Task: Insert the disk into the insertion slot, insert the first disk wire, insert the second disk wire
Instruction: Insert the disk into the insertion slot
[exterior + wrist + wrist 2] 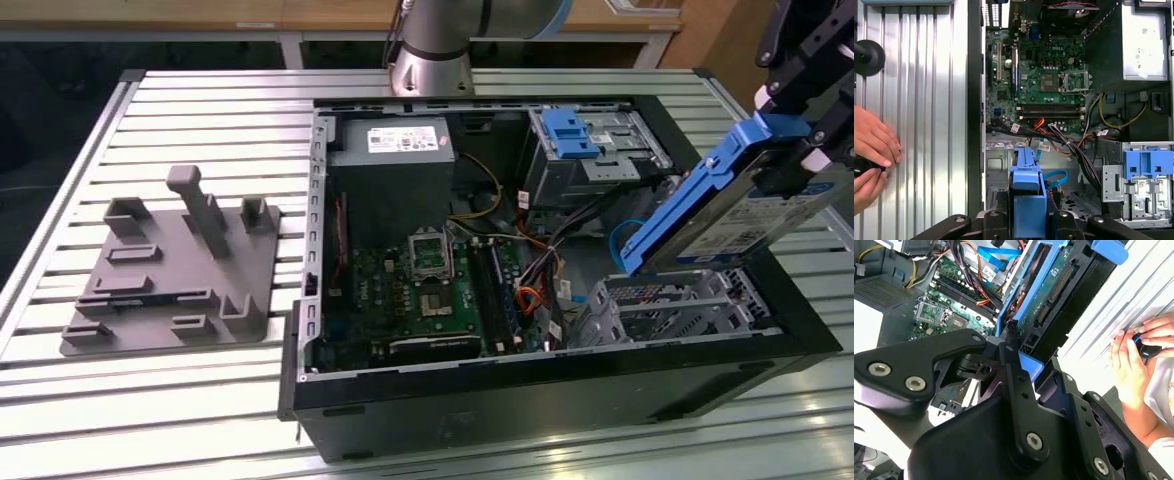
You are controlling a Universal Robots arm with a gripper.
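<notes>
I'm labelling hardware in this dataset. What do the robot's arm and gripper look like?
The arm is a smooth silver-grey cylinder with a light blue cap at a joint. The gripper is matte black, built of flat, rounded linkage bars pinned together with shiny silver screws.

You worked in robotics lab or workshop: slotted aluminium counter (200, 400), opened computer case (561, 395) lay on it, grey jig plate (160, 290) sat beside, robot arm base (433, 60) stood behind case.
</notes>
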